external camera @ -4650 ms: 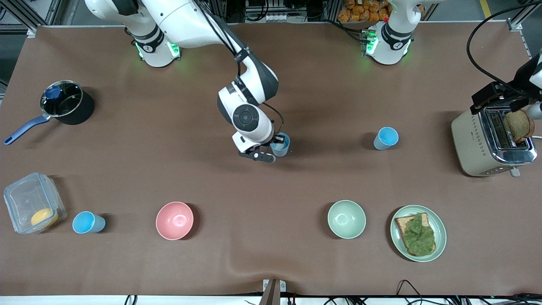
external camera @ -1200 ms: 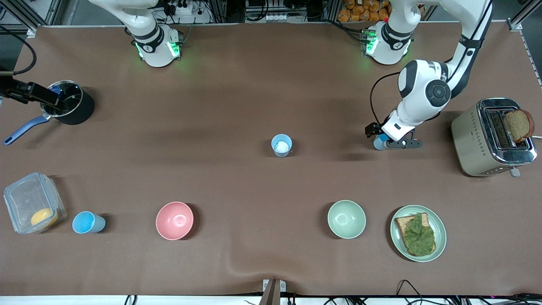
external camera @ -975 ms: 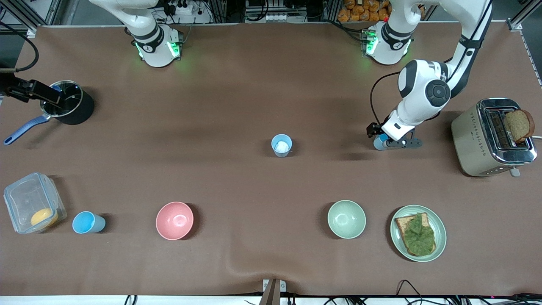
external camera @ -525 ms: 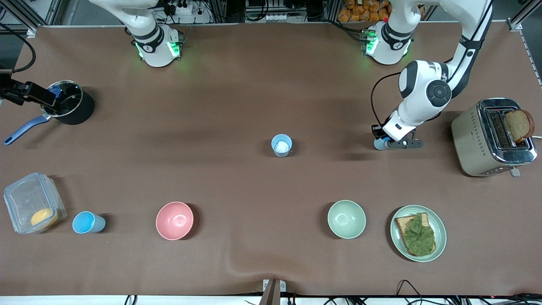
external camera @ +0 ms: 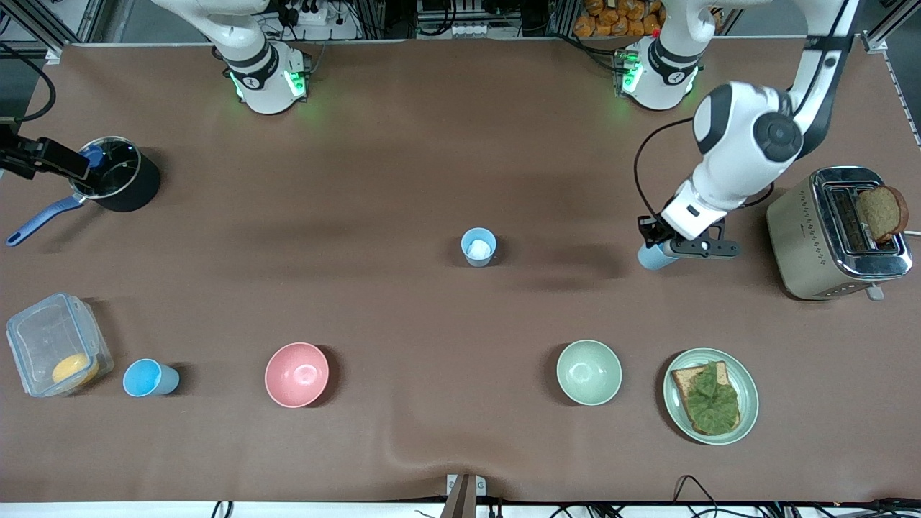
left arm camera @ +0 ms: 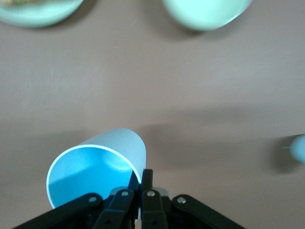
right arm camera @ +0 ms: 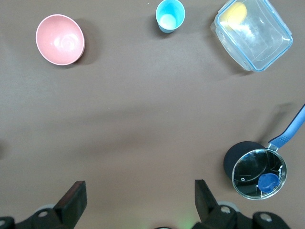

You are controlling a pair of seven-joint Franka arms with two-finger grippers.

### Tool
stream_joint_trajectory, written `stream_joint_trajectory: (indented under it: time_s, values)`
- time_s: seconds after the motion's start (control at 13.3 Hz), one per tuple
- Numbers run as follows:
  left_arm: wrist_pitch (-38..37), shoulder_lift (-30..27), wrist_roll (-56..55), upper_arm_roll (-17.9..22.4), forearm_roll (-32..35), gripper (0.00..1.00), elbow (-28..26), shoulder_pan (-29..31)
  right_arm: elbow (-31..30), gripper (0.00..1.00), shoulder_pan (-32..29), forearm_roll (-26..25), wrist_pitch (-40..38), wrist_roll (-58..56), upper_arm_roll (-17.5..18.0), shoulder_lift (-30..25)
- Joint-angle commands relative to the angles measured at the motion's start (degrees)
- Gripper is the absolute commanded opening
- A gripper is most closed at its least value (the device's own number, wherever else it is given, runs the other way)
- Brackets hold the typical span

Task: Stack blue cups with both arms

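My left gripper (external camera: 659, 236) is shut on the rim of a light-blue cup (external camera: 653, 256) and holds it above the table beside the toaster; in the left wrist view one finger (left arm camera: 134, 177) is inside the cup (left arm camera: 95, 167) and the other outside. A second blue cup (external camera: 478, 247) with a whitish inside stands at the table's middle. A third blue cup (external camera: 149, 378) stands near the front camera at the right arm's end and also shows in the right wrist view (right arm camera: 170, 15). My right gripper (right arm camera: 139, 195) is open and empty, up beside the saucepan.
A pink bowl (external camera: 296, 374), a pale green bowl (external camera: 588, 372) and a plate with toast (external camera: 711, 396) sit nearest the front camera. A toaster (external camera: 838, 234) stands at the left arm's end. A saucepan (external camera: 114, 174) and a clear container (external camera: 56, 344) are at the right arm's end.
My left gripper has come down, closed on the cup and lifted it off the table. The right gripper has opened and moved far up and outward, to beside the saucepan.
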Motion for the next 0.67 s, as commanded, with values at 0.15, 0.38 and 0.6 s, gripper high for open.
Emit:
stream_joint_trajectory:
  time_s: [0.15,0.38,0.6]
  values:
    - [-3.6,2.6,-9.8,-0.6,-0.7,0.0,11.7,-11.5,-1.1,1.0,-0.8,-0.9,0.5,-0.5,1.1,-0.9]
    - [-3.6,7.6,-24.6,-0.5,-0.4,0.0,17.8,-19.6,-1.2,1.0,-1.0,-0.9,0.3,-0.6,1.1,-0.9]
    - [-3.6,14.7,-25.2,-0.3,-0.4,0.0,22.5,-26.2,-1.2,1.0,-1.0,-0.9,0.3,-0.6,1.0,-0.9]
